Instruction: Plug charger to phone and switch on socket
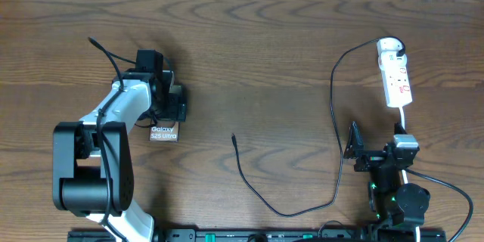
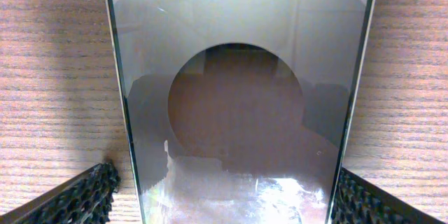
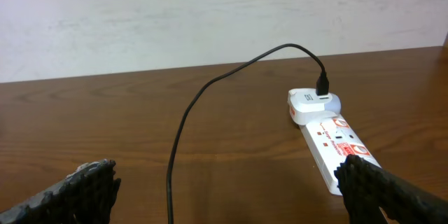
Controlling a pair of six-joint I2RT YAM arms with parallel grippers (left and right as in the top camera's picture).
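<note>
The phone [image 1: 163, 132] lies flat on the brown table, its "Galaxy" end showing below my left gripper [image 1: 168, 113]. In the left wrist view the glossy phone [image 2: 238, 77] fills the frame, and my left gripper [image 2: 224, 210] stands open astride it, one finger just outside each long edge. The black charger [image 1: 335, 106] runs from the socket [image 1: 395, 76] down in a loop to its loose tip [image 1: 233, 137] mid-table. My right gripper [image 1: 376, 145] is open and empty, with the charger cable [image 3: 175, 154] on the table ahead of its fingers and the socket [image 3: 332, 143] by its right finger.
The charger plugs into a white adapter [image 3: 311, 101] at the socket's far end. A white cord [image 1: 404, 121] trails from the socket toward the right arm's base. A pale wall [image 3: 210, 14] rises behind the table's far edge.
</note>
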